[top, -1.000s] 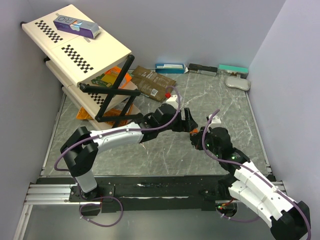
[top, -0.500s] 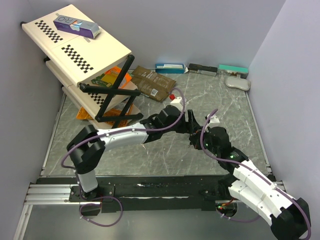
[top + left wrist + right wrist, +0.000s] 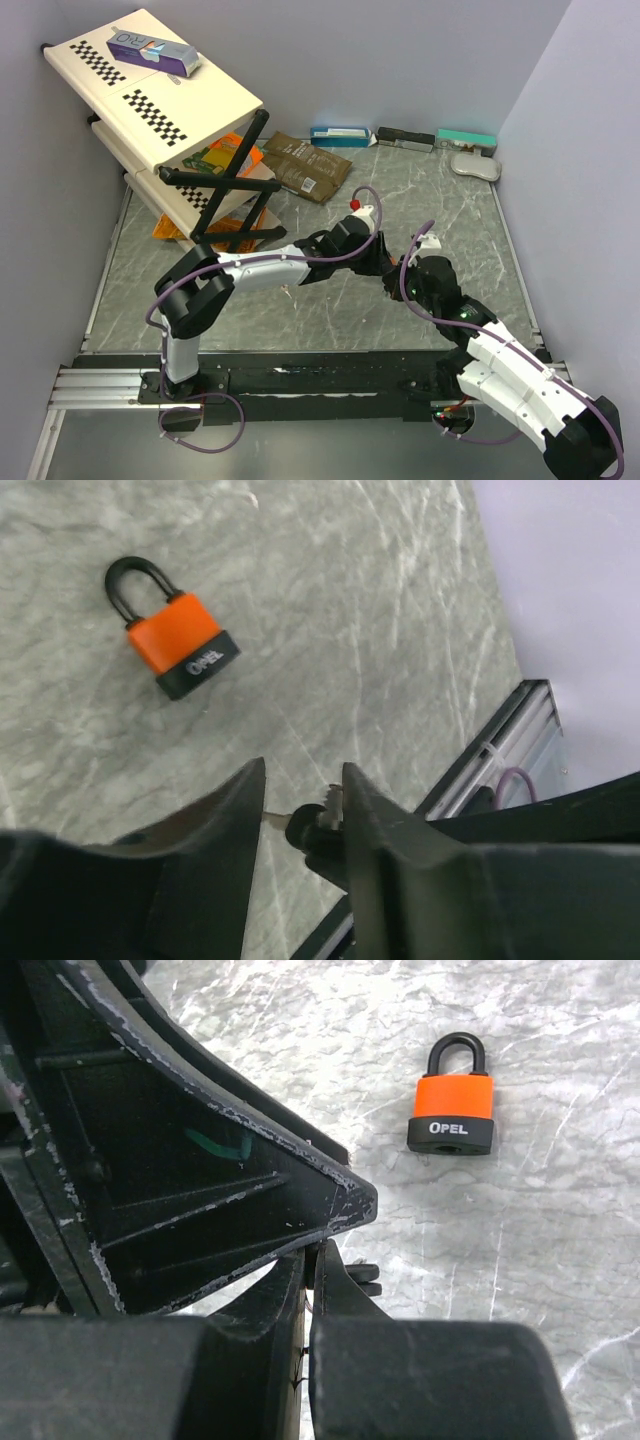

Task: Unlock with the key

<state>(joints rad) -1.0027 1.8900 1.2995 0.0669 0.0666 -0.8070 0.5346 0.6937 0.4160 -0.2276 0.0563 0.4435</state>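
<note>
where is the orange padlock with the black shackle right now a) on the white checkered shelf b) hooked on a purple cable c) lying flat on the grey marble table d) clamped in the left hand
c: the orange padlock lies flat on the grey marble table, bare stone all around it in both wrist views.

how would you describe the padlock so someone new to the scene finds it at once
Start at the grey marbled tabletop. Lying flat on a bare patch of it, touching nothing, is the padlock. It stands out by its bright orange body, black shackle and black base band with white OPEL lettering.
</note>
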